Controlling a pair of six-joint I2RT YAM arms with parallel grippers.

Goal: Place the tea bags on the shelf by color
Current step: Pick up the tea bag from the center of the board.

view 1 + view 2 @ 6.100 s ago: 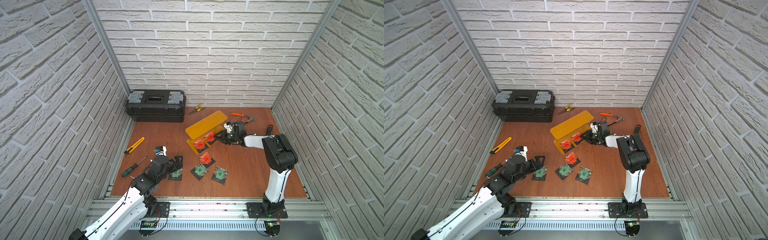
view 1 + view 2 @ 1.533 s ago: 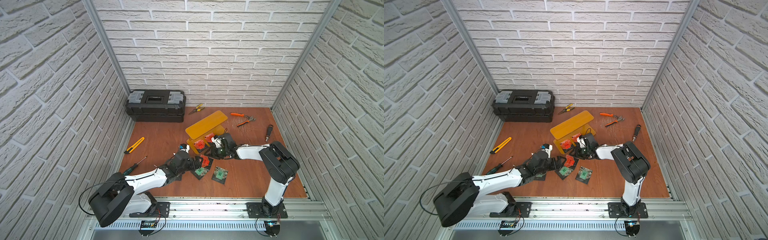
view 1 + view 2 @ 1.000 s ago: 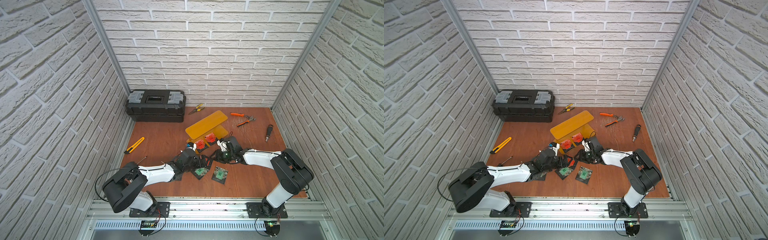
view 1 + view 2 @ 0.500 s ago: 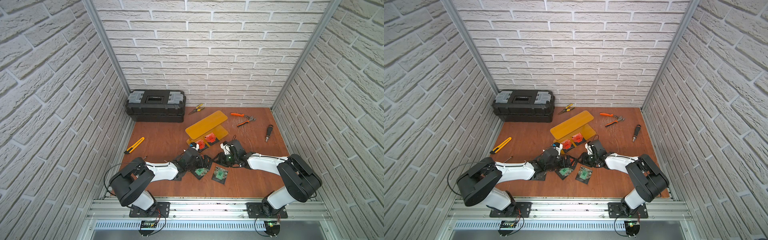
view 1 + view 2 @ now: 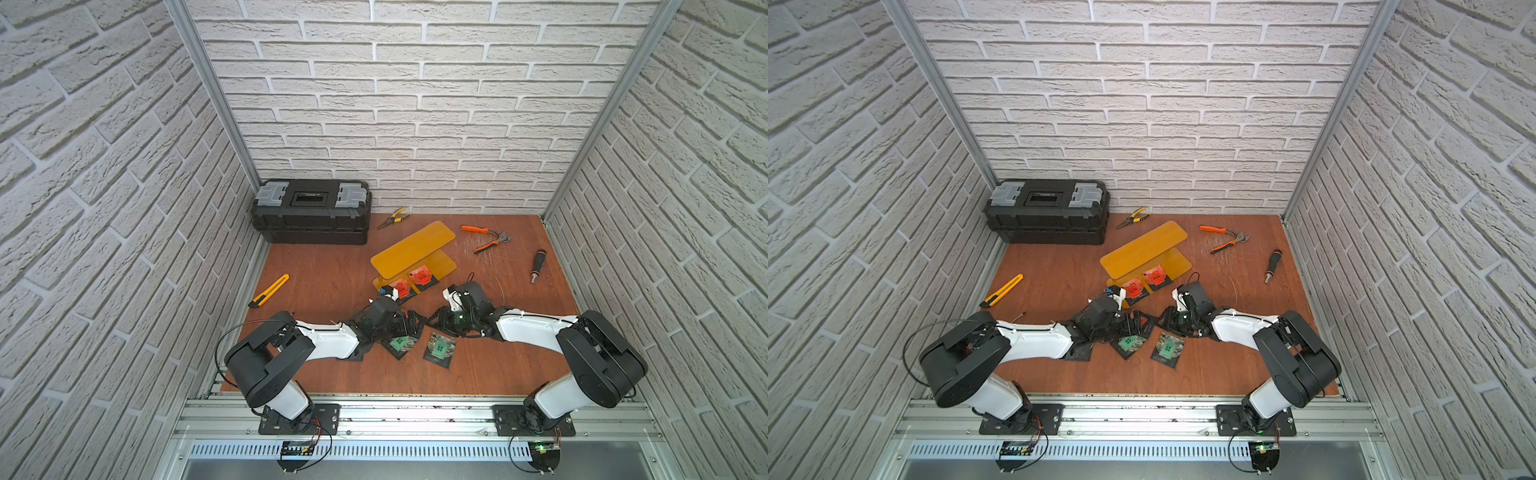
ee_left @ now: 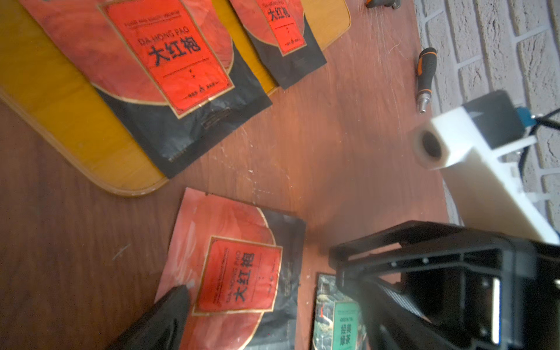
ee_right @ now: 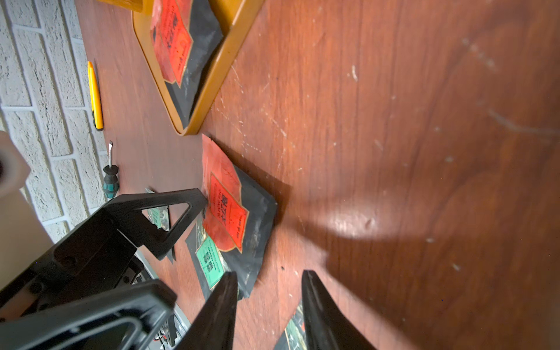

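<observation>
The amber shelf [image 5: 409, 248] stands mid-table with two red tea bags [image 5: 401, 286] [image 5: 420, 275] on its lower plate [image 6: 75, 121]. A third red tea bag [image 6: 230, 272] [image 7: 230, 212] lies flat on the floor just in front, overlapping a green tea bag [image 7: 209, 260] [image 5: 401, 344]. My left gripper [image 6: 272, 291] [image 5: 405, 326] is open and straddles this red bag, one fingertip [image 6: 181, 291] resting on its edge. My right gripper [image 7: 268, 281] [image 5: 441, 322] is open close beside it, over bare floor, holding nothing. Another green tea bag [image 5: 439, 349] lies below it.
A black toolbox [image 5: 311, 212] stands at the back left. Yellow pliers [image 5: 392, 218], orange pliers [image 5: 486, 241] and a screwdriver [image 5: 537, 266] lie round the shelf. A yellow knife [image 5: 269, 291] and a green-handled screwdriver [image 7: 109, 178] lie at the left.
The right gripper has drawn back from the shelf towards the loose bags. The left gripper has moved right and down to the red bag on the floor. Both stay open.
</observation>
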